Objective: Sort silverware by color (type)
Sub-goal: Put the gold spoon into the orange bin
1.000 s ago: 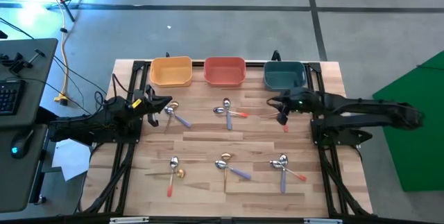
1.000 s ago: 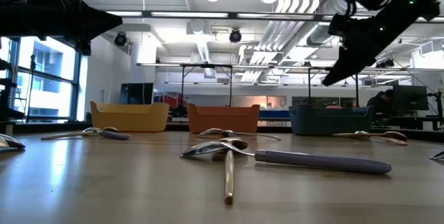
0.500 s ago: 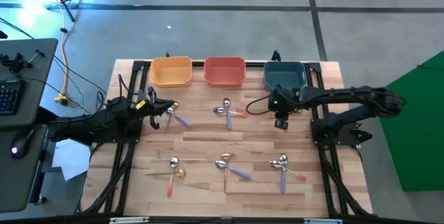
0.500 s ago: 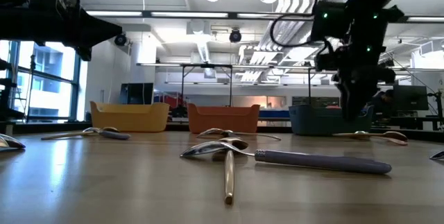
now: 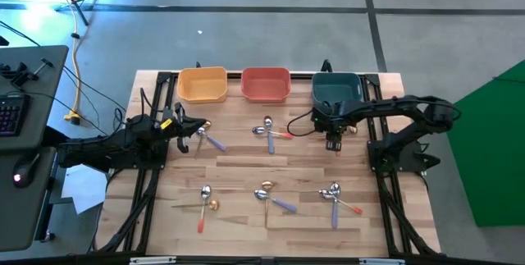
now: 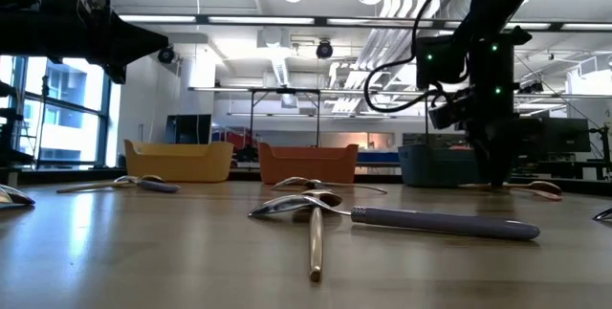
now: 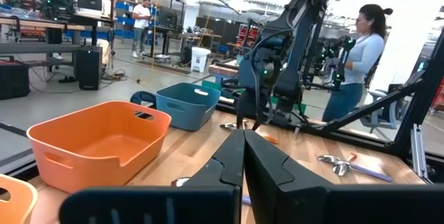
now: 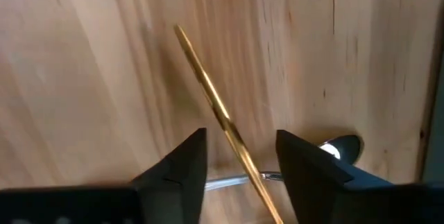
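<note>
My right gripper (image 8: 241, 135) points straight down in front of the teal bin (image 5: 336, 89), also seen in the high view (image 5: 332, 139) and low view (image 6: 497, 177). It is open, a finger on each side of a gold spoon's thin handle (image 8: 208, 89), which lies flat on the wood. A silver bowl (image 8: 340, 146) lies beside it. My left gripper (image 5: 187, 124) is shut and hovers by a purple-handled spoon pair (image 5: 205, 135). More spoon clusters lie at the centre (image 5: 271, 130) and along the near half (image 5: 205, 199), (image 5: 271, 194), (image 5: 335, 195).
The yellow bin (image 5: 203, 84), red bin (image 5: 266, 84) and teal bin stand in a row along the far edge. Black frame rails (image 5: 152, 175) run along both table sides. A person (image 7: 350, 50) stands in the room beyond the table.
My right gripper has turned from slanting to pointing straight down and has dropped to the table in front of the teal bin, its arm folding in over the table's right side. The spoons lie where they were.
</note>
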Motion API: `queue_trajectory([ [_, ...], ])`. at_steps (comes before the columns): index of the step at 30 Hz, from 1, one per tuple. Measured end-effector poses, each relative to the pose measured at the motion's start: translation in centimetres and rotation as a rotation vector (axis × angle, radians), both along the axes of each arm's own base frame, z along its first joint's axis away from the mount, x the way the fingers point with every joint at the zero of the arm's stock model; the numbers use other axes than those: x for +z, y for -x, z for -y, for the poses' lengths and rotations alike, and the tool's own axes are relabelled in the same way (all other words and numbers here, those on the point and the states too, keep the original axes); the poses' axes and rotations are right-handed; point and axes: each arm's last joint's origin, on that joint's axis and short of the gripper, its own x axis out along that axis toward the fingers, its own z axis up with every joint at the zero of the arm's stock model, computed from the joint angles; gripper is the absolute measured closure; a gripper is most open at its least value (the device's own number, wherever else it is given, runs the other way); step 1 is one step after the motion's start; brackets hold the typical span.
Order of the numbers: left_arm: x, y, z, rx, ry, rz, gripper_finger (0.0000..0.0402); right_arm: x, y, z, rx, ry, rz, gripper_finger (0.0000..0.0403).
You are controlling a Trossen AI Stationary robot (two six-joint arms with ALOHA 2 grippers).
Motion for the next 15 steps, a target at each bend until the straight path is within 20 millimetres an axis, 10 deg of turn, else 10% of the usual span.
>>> queue_trajectory([
  [6,0.0,0.0,0.0,0.001,-0.006,-0.002,0.0401,-0.1,0.1,0.1,0.068,0.035,-0.032,0.0198],
  [15,0.0,0.0,0.0,-0.002,0.009,0.002,0.0401,-1.2,-0.3,0.2,0.127,-0.050,-0.053,0.0276],
])
